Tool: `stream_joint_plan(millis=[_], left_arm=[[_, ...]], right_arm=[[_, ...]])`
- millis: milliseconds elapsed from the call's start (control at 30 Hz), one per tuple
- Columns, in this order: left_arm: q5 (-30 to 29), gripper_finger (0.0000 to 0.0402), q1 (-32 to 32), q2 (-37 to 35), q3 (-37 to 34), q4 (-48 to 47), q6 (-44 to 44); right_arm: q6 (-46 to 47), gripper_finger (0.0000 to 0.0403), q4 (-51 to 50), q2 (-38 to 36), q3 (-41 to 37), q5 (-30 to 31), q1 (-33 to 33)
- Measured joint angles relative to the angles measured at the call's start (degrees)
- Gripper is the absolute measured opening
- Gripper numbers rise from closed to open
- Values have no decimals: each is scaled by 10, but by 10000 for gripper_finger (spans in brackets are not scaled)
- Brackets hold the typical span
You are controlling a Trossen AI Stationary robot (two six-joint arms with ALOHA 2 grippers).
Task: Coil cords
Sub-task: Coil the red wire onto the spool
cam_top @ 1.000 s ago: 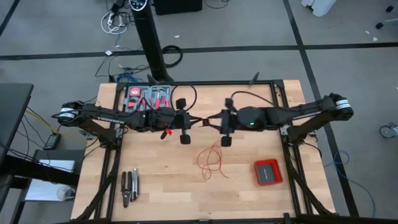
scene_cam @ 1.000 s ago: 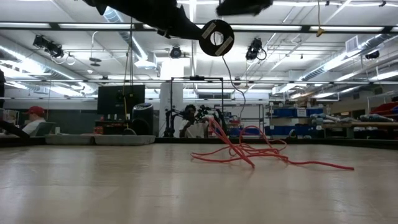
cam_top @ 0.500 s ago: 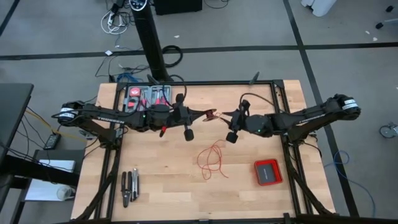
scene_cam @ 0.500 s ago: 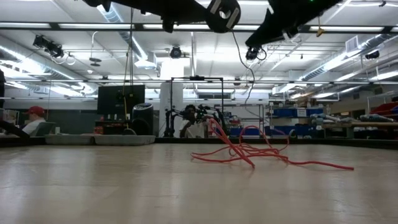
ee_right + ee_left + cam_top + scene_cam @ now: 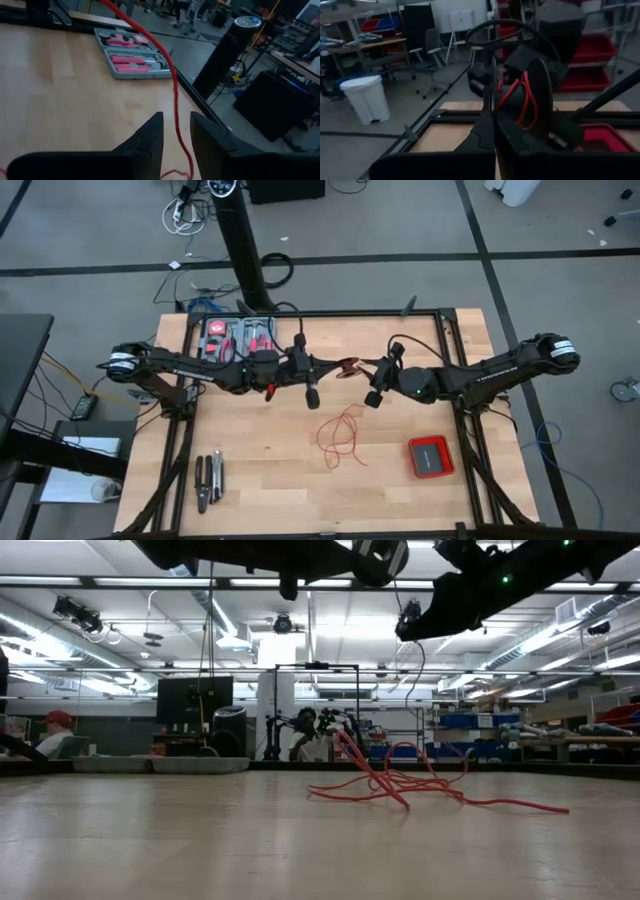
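Overhead, wooden surface (image 5: 250,480) spans the frame, both arms raised over its far half. Tool case (image 5: 236,338) at far left edge; red box (image 5: 431,456) near right; pliers (image 5: 208,481) near left. Left hand (image 5: 330,367) pinching a small black spool (image 5: 532,97) wound with red wire (image 5: 520,95). Right hand (image 5: 175,132) spread, wire running between its fingers. Loose red loops (image 5: 340,435) lie mid-surface, below the hands.
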Motion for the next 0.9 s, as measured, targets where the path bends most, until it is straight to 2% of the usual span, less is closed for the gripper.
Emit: stream_joint_plan(millis=[333, 567, 800, 900], left_arm=[[12, 0, 1, 4, 0, 30, -6], [10, 0, 1, 3, 0, 41, -61], [60, 0, 8, -9, 0, 56, -107], [110, 0, 27, -15, 0, 67, -156]], right_arm=[[-15, 77, 15, 0, 0, 3, 7], [-28, 56, 5, -14, 0, 9, 24], [-1, 58, -2, -59, 0, 4, 53], [20, 59, -2, -68, 0, -32, 65]])
